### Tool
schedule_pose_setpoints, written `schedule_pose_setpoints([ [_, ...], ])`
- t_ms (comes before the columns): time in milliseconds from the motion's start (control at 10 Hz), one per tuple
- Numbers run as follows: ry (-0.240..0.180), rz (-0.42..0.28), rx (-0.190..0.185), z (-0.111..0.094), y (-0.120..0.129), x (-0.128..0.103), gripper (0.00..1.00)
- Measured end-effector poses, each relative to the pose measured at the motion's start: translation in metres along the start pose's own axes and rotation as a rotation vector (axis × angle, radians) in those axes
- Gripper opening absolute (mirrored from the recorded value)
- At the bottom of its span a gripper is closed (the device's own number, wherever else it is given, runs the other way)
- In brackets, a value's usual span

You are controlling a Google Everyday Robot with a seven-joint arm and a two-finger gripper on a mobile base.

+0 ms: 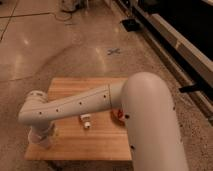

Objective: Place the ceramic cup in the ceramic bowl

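The wooden table point(75, 145) stands on a speckled floor. My white arm reaches from the right across it to the front left corner. My gripper point(42, 138) hangs low over that corner, pointing down. A whitish shape sits at its tip; I cannot tell whether this is the ceramic cup or part of the gripper. Of the ceramic bowl point(119, 116) only a small orange-red sliver shows at the table's right side. The rest is hidden behind my arm.
A small white bottle point(86, 121) lies near the table's middle, between the gripper and the bowl. A blue cross mark point(114, 51) is on the floor beyond the table. Dark cabinets point(180, 35) run along the right wall.
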Motion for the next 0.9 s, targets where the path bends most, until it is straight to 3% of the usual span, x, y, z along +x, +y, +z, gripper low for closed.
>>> schedule_pose_setpoints([
  [200,-0.005,0.007,0.005,0.000,0.000,-0.002,0.18],
  [400,-0.011,0.016,0.021,-0.006,0.000,-0.002,0.03],
  [600,0.000,0.031,0.046,-0.023,0.002,0.006,0.00],
  [900,0.039,0.082,0.090,-0.064,0.017,0.039,0.00],
])
